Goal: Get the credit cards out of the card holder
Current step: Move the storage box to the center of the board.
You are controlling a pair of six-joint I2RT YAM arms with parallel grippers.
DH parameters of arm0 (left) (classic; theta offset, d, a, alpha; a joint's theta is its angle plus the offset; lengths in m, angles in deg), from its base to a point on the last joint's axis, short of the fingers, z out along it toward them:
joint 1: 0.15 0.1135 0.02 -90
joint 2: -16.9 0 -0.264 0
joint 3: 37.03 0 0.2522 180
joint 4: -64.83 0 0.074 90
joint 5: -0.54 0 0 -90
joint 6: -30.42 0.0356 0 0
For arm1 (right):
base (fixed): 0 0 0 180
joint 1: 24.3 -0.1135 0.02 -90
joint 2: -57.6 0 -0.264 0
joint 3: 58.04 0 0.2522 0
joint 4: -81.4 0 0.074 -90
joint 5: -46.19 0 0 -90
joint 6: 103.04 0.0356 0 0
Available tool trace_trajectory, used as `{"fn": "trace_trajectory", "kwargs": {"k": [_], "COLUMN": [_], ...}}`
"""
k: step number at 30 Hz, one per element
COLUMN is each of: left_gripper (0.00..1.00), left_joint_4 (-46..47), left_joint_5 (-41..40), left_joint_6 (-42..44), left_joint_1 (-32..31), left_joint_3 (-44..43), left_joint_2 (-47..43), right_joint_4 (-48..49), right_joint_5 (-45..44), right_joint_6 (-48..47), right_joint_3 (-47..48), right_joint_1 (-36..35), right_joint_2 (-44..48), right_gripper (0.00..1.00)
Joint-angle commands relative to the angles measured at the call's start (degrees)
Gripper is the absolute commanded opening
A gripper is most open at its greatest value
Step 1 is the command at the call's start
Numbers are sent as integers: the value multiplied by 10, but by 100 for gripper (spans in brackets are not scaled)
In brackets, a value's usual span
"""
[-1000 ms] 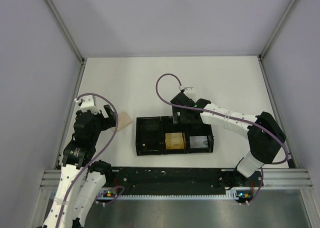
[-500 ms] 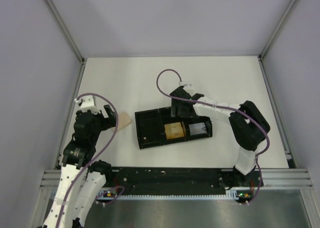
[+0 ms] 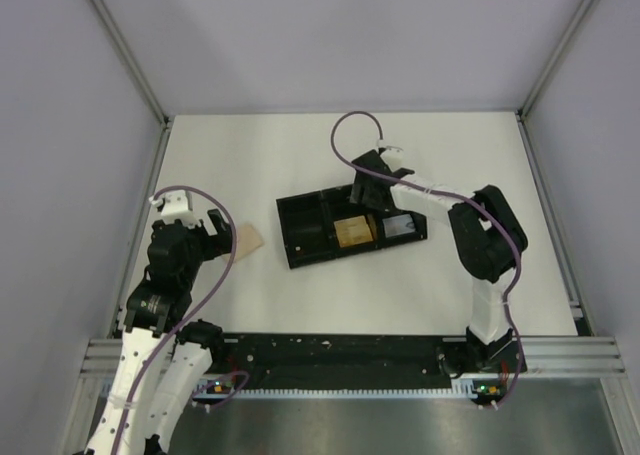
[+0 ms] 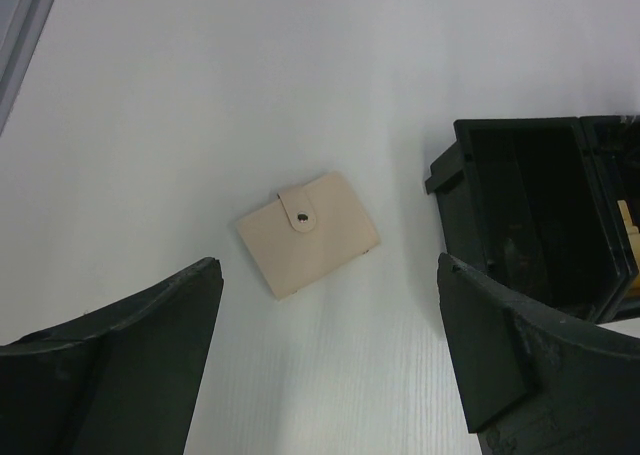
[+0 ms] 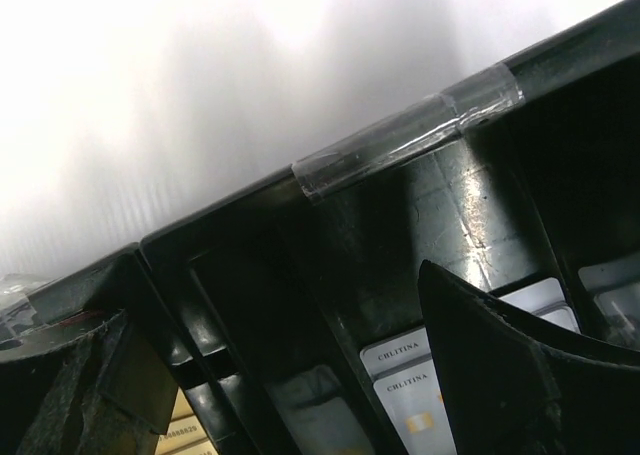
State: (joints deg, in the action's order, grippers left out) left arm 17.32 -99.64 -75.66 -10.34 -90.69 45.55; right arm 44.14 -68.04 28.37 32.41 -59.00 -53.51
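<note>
The card holder [image 4: 308, 233] lies closed on the white table, tan beige with a snap tab; it also shows in the top view [image 3: 247, 241]. My left gripper [image 4: 325, 375] is open and empty, hovering just near of it, also seen in the top view [image 3: 212, 233]. Grey credit cards [image 5: 415, 400] lie in the right compartment of a black tray [image 5: 400, 145], and also show in the top view [image 3: 400, 225]. My right gripper [image 5: 290, 395] is open with its fingers down in the tray at its far wall [image 3: 368, 197].
The black three-compartment tray [image 3: 305, 237] sits skewed at the table's middle, with gold-coloured cards in its middle compartment. Its left end [image 4: 520, 215] is close to the right of the card holder. Grey walls enclose the table.
The right arm has reached farther out and the tray has slid away from the near edge with it, turning counter-clockwise. The left arm and card holder have not moved.
</note>
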Motion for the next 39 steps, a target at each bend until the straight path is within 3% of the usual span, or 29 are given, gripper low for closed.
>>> {"fn": "trace_trajectory", "kwargs": {"k": [1, 10, 24, 32, 34, 39], "left_gripper": [92, 92, 92, 92, 92, 92], "left_joint_4": [13, 15, 18, 19, 20, 19], "left_joint_5": [-6, -5, 3, 16, 18, 19], "left_joint_6": [10, 10, 11, 12, 12, 12], "left_joint_1": [-2, -2, -2, -2, -2, -2], "left_joint_3": [5, 6, 8, 9, 10, 11], "left_joint_2": [-1, 2, 6, 18, 20, 25], "right_joint_4": [30, 31, 35, 105, 121, 127], "right_joint_5": [-41, -58, -51, 15, 87, 73], "right_joint_6": [31, 45, -70, -250, -274, -401], "right_joint_3": [38, 79, 52, 3, -4, 3], "right_joint_1": [25, 54, 123, 173, 196, 199], "right_joint_2": [-23, -46, -16, 19, 30, 34], "right_gripper": [89, 89, 89, 92, 92, 96]}}
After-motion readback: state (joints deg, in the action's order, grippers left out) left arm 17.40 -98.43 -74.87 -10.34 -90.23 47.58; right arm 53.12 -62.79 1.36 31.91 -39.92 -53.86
